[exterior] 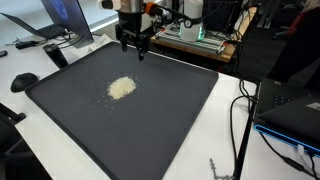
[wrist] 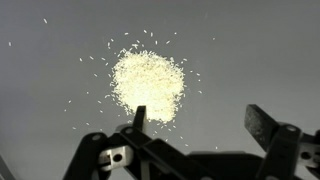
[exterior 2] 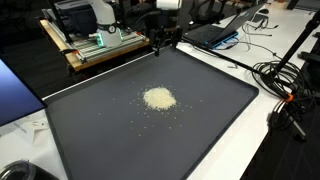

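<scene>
The tool (wrist: 200, 118) hangs empty and spread wide above the dark tray (exterior: 180, 115); the grain pile (wrist: 148, 85) lies near, apart from it.

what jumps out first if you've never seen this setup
A pale heap of grains sits near the middle of a big dark tray, with stray grains scattered round it. The gripper hangs near the tray's far edge in both exterior views, open and empty. In the wrist view the heap glows bright just beyond its fingers.
</scene>
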`<action>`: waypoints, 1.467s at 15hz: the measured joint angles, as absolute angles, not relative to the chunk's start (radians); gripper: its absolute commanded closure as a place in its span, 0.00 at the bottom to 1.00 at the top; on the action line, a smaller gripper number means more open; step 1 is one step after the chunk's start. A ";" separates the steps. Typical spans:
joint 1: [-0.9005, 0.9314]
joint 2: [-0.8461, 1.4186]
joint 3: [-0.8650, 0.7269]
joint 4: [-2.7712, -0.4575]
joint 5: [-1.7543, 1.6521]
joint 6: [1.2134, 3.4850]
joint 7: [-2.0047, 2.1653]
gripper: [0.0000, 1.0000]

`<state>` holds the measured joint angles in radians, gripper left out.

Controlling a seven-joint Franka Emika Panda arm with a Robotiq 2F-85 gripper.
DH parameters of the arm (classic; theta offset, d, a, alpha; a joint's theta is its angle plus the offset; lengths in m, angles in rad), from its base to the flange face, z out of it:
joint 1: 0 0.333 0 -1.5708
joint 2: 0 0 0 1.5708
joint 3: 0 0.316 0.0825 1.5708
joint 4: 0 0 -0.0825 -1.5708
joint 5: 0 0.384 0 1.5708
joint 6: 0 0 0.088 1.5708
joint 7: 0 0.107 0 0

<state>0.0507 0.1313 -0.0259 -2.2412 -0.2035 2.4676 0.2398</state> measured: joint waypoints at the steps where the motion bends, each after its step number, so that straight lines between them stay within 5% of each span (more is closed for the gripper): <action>1: 0.043 0.100 -0.025 -2.269 -0.159 2.473 0.189 0.00; 10: -0.033 -0.091 -0.079 -2.400 0.198 2.476 -0.229 0.00; 22: -0.066 -0.030 -0.143 -2.348 0.309 2.385 -0.319 0.00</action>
